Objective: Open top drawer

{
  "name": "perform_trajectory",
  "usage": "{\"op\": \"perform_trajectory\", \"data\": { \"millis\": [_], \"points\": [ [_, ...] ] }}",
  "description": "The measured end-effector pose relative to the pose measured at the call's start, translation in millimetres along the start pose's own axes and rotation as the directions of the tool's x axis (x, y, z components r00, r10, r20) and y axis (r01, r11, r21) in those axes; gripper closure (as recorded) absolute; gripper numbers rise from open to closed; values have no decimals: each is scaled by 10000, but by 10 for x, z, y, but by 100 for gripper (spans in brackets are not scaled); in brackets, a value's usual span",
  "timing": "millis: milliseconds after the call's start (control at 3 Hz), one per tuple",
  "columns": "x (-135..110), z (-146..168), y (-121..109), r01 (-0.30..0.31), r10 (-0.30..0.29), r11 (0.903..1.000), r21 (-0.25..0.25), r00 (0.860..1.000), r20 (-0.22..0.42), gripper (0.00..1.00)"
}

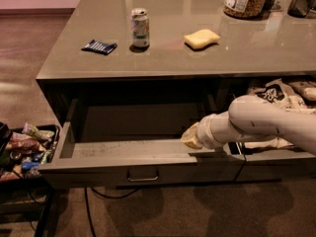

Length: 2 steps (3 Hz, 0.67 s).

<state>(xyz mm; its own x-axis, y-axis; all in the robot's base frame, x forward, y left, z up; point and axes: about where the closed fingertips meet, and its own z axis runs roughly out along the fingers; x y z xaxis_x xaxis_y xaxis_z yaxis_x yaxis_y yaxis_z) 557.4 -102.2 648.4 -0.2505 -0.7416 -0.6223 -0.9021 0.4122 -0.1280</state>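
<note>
Jaws cannot be told as wide or closed from this side; the wide dark grey-green metal top drawer [98, 168] stands pulled well out from under the counter.

The yellowish-tipped gripper [190, 136] on the thick white arm [266, 120] sits at the right end of that drawer, just behind the top edge of its front and up-right of its small metal pull handle [143, 175]. Above the drawer, on the smooth grey countertop [163, 63], are a silver drink can [140, 27], a yellow sponge [201, 38] and a flat dark-blue packet [99, 47]. Left of the drawer is a narrower open bin of snack bags [276, 95].
</note>
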Motion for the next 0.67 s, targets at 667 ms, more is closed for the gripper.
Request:
{"op": "perform_trajectory", "data": {
  "millis": [667],
  "points": [
    [193,21,125,-386,370,9989,-283,9977,-566,100]
  ]
}}
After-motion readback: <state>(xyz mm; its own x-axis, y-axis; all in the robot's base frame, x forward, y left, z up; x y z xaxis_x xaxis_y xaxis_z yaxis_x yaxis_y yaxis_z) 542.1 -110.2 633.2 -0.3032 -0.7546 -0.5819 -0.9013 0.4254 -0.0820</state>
